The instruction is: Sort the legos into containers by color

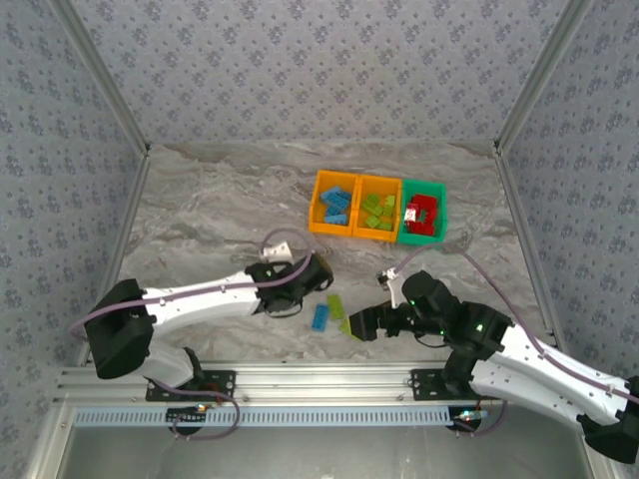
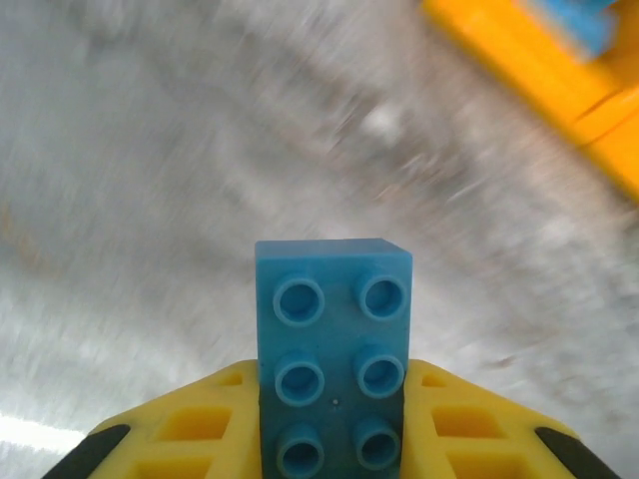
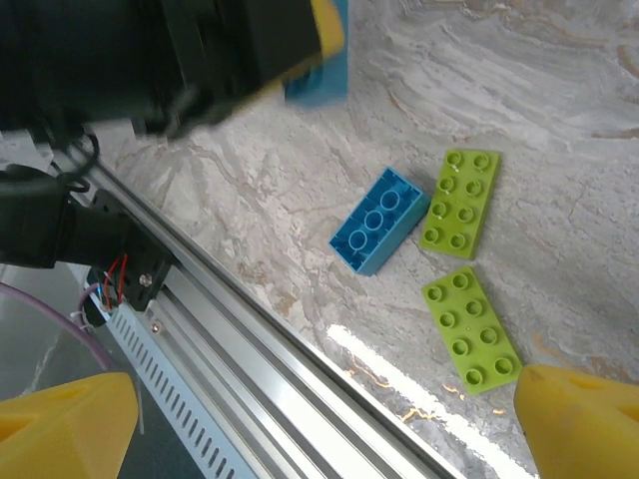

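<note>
Legos (image 1: 336, 305), top view: blue ones in left orange bin (image 1: 314, 205), green in middle orange bin (image 1: 376, 237), red in green bin (image 1: 443, 215), bins in touching row. Three loose on table (image 1: 220, 200) between left gripper (image 1: 318, 274) and right gripper (image 1: 361, 324).

Left wrist view: held blue brick (image 2: 332, 329), six studs showing, clamped upright between yellow fingers (image 2: 200, 429).

Right wrist view: jaws wide apart, nothing between. Loose blue brick (image 3: 379, 220) lies hollow side up; green bricks (image 3: 461, 200), two-by-four, studs up, just beside it.
</note>
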`<control>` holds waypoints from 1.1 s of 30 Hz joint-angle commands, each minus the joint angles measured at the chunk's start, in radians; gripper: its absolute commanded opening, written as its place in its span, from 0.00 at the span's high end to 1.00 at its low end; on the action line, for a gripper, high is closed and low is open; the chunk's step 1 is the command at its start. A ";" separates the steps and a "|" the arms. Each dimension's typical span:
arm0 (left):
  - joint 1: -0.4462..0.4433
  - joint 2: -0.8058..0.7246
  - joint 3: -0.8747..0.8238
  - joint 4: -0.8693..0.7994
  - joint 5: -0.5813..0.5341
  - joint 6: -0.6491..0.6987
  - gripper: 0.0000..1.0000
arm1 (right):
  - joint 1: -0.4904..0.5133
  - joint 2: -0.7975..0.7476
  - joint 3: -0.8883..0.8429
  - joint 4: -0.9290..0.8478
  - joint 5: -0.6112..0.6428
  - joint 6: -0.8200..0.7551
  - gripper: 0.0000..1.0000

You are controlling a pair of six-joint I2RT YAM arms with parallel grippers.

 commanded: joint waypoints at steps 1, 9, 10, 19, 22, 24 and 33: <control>0.068 0.025 0.136 0.005 -0.129 0.234 0.76 | -0.002 -0.018 0.032 0.000 0.054 -0.002 0.00; 0.224 0.367 0.502 0.097 -0.081 0.478 0.74 | -0.008 -0.018 0.018 -0.011 0.064 0.014 0.00; 0.236 0.431 0.576 0.074 -0.080 0.505 0.73 | -0.007 -0.019 0.018 -0.015 0.065 0.016 0.00; 0.258 0.854 1.128 -0.263 -0.199 0.698 0.65 | -0.012 -0.050 -0.012 -0.025 0.062 0.030 0.00; 0.256 0.861 1.123 -0.259 -0.225 0.718 0.60 | -0.019 -0.051 -0.013 -0.021 0.059 0.020 0.00; 0.250 0.850 1.115 -0.248 -0.241 0.739 0.54 | -0.021 -0.051 -0.015 -0.011 0.056 0.016 0.00; 0.185 0.657 0.979 -0.241 -0.222 0.760 0.50 | -0.025 -0.051 -0.006 -0.008 0.048 0.026 0.00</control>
